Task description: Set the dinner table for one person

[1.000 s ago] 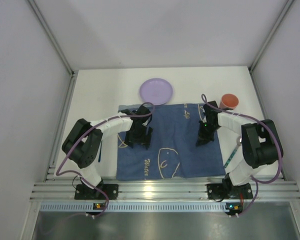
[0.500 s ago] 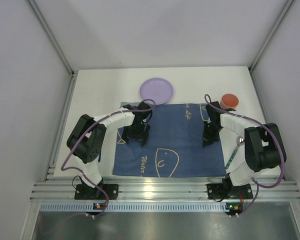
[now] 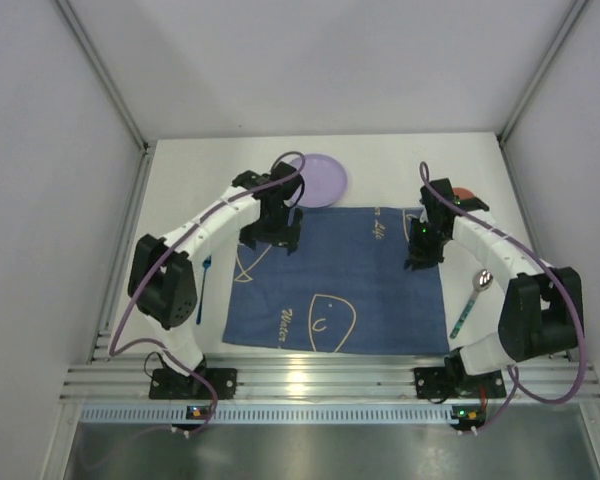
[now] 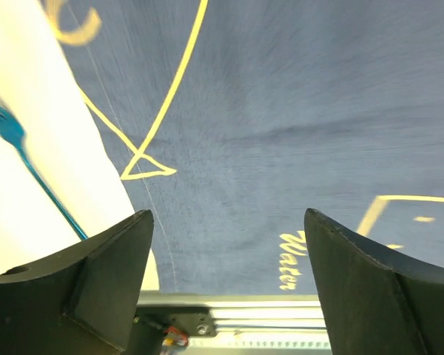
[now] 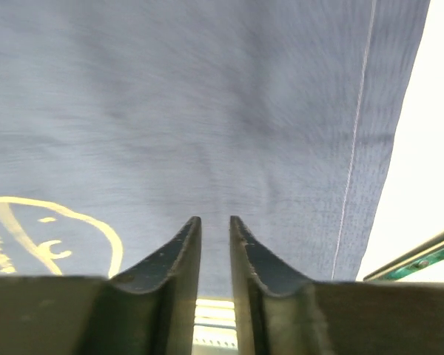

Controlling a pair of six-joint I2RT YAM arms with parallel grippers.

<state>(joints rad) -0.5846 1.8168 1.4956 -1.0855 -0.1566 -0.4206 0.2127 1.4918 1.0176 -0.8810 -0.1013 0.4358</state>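
The white tabletop (image 3: 185, 190) was seen as the floor of the enclosure, with its ribbed aluminium rail (image 3: 330, 378) along the near edge, where both arms were bolted. A dark blue cloth (image 3: 340, 285) with thin yellow line drawings was spread flat over the middle of it, its near edge close to the rail.

A lilac plate (image 3: 322, 181) was set on the bare surface just beyond the cloth's far edge. A sliver of a red cup (image 3: 465, 192) was visible at the far right, mostly hidden by the right arm (image 3: 492, 246). A spoon (image 3: 472, 298) with a teal handle was laid just beside the cloth's right edge, bowl toward the far side. A blue fork (image 3: 204, 285) was laid near its left edge.

The left arm (image 3: 215, 214) was stretched over the cloth's far left corner. In the left wrist view the left jaws were released and spread wide, with nothing between them.

The right jaws were held over the cloth's far right part. In the right wrist view they were clenched almost together, only a thin slit being left. Nothing was seen gripped in it. Neither pair touched the cloth.
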